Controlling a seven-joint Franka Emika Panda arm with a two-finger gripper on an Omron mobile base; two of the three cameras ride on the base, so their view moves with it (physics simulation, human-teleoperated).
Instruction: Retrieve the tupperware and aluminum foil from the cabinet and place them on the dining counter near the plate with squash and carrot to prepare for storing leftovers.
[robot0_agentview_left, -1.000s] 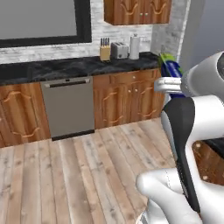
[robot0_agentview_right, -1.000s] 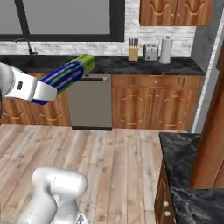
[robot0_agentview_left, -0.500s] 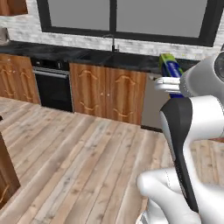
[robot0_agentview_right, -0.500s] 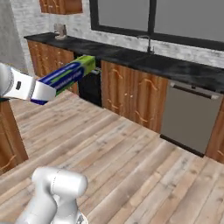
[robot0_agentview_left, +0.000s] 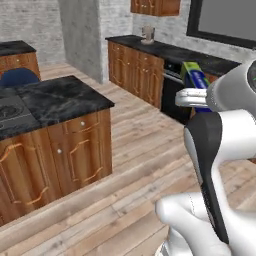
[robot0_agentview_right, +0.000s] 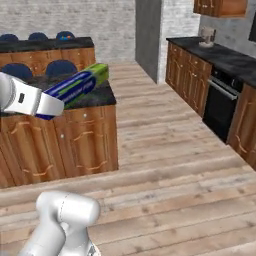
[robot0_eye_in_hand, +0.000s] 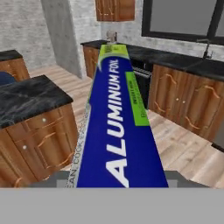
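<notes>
The gripper (robot0_agentview_right: 50, 106) is clamped on the aluminum foil box (robot0_agentview_right: 77, 87), whose long axis points straight ahead from the fingers, toward the dark-topped counter (robot0_agentview_right: 102, 95) beyond.

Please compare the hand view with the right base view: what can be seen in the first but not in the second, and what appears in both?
Hand view alone: the printed words "ALUMINUM FOIL" along the box, a dark window above the counter, and a sink faucet on that counter.

Right base view alone: the robot's white arm carrying the box above the floor.

Both: the blue and green aluminum foil box, the black-topped wooden island, a blue chair back behind it, the plank floor, the grey pillar, the black oven and the upper wooden cabinet.
</notes>
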